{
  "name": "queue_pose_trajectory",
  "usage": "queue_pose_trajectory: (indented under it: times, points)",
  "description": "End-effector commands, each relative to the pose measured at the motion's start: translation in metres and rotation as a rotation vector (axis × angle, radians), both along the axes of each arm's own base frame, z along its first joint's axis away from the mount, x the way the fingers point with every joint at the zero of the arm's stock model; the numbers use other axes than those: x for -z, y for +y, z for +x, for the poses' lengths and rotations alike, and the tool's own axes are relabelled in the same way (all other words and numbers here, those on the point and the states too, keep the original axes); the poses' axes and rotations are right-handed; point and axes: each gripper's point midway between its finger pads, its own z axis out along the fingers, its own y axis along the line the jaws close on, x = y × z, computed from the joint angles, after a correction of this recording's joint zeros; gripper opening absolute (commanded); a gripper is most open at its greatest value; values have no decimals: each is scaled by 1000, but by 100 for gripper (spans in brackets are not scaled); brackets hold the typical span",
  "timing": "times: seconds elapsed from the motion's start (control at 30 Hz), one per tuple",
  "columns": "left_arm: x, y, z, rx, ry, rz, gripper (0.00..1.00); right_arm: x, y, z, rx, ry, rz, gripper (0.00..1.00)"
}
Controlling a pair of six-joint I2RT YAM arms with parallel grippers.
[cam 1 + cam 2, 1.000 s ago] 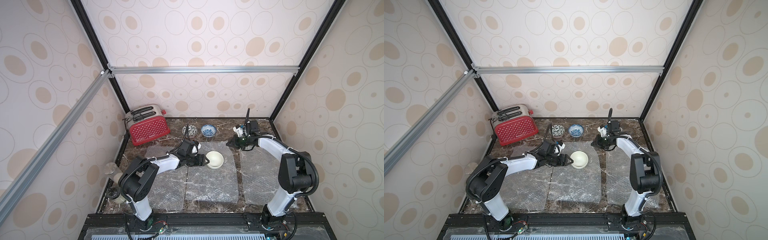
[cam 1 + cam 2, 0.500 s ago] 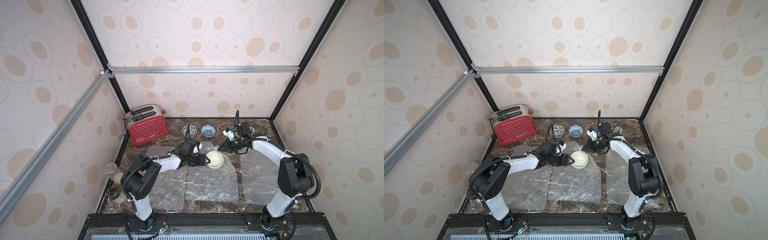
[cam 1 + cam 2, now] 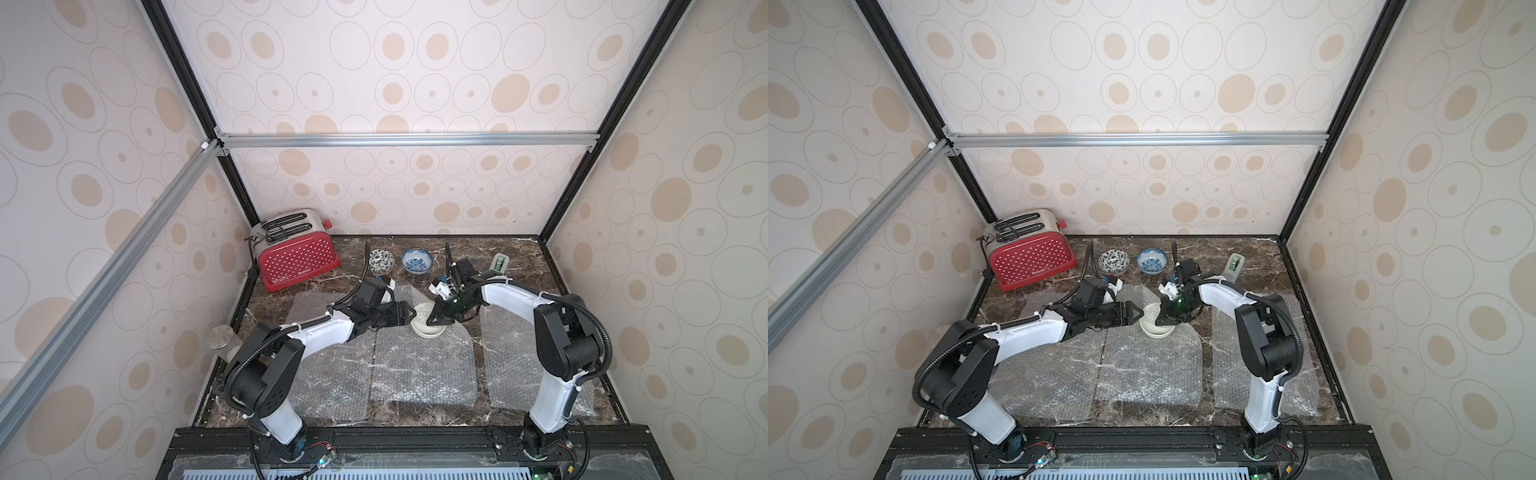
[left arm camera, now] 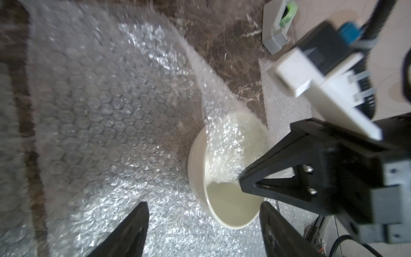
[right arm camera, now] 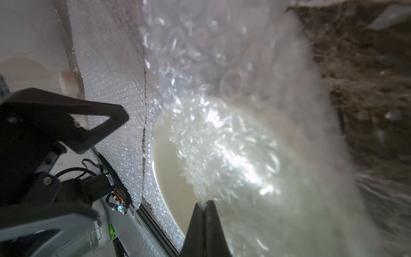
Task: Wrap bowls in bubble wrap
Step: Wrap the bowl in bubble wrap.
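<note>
Bowl (image 3: pixel 428 330) on middle bubble wrap sheet (image 3: pixel 419 374), toaster (image 3: pixel 297 259) at back left corner

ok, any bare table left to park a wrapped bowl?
Bare marble right of the tape dispenser; also the strip before the toaster. Crowded mid-table: left gripper beside the cream bowl, right gripper pinching bubble wrap over it.

We stretched our left arm low and forward, its left gripper (image 3: pixel 406 316) (image 4: pixel 203 214) lying level with jaws spread wide and gripping nothing. Our right arm reached in from the opposite side, elbow raised and wrist bent down. The right gripper (image 3: pixel 432 322) (image 5: pixel 205 203) pointed downward just ahead of the left fingertips, jaws pinched together on the bubble wrap (image 5: pixel 222 144).
</note>
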Motion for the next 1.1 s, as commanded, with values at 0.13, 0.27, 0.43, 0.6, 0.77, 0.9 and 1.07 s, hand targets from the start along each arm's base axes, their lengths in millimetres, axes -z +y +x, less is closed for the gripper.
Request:
queue_pose_trajectory:
  times: [0.13,0.27,0.43,0.6,0.77,0.9,1.07]
  points:
    - [2,-15,17,-35,24,-30,78,9,-3,-3,-35,8,-59,1]
    - [18,-22,25,-20,38,14,78,10,-2,-2,-37,8,-55,1]
    - [31,-29,33,-13,52,35,78,11,0,-4,-38,4,-49,1]
    - [42,-39,38,-3,66,45,78,9,2,-4,-42,5,-43,1]
    - [39,-53,43,16,52,36,78,5,3,-3,-46,-6,-36,3]
    - [48,-55,40,22,67,48,78,-4,4,-3,-55,-26,-28,8]
    - [57,-48,32,21,89,64,78,-15,2,-4,-61,-41,-35,25]
